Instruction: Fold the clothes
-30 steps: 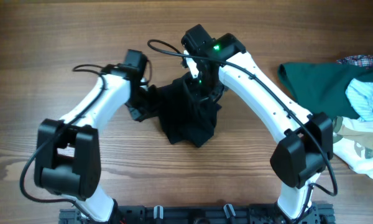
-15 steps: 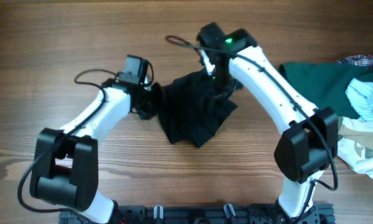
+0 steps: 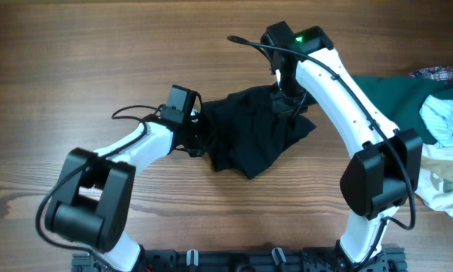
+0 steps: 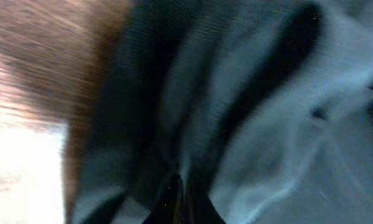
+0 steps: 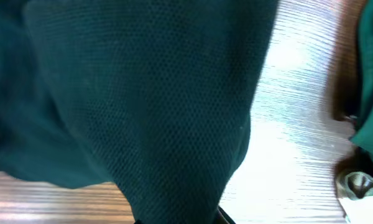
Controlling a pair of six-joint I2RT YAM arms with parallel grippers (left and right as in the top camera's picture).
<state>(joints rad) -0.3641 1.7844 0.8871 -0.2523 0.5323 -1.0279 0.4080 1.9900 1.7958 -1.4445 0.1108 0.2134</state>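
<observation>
- Centre of the overhead frame: the black shirt point(image 3: 253, 140) sits bunched on the wooden table point(image 3: 98, 60), a crumpled heap with its lower point aimed at the bottom edge.
- Left gripper point(image 3: 200, 136) is at the shirt's left edge, low over the wood, arm reaching in from the lower left.
- Left wrist view: the fingers are pinched tight at the bottom middle point(image 4: 181, 200), and folds of the shirt point(image 4: 248, 112) run straight down into them. That is a firm hold on fabric.
- Blurred wood point(image 4: 37, 74) fills the left side of that view.
- Right gripper point(image 3: 287, 102) is at the shirt's upper right edge, arm arcing in from the lower right.
- Right wrist view: the shirt point(image 5: 143, 93) fills most of the frame, its mesh weave sharp, narrowing toward the bottom middle where the fingers would be. The tips barely show, but the jaws are closed on that fabric.
- So the shirt is held at two places, left edge and upper right.
- Far right of the overhead frame: a green garment point(image 3: 392, 102) lies spread out, with a striped garment point(image 3: 445, 121) on it and a cream garment point(image 3: 445, 181) below, all apart from the shirt.
</observation>
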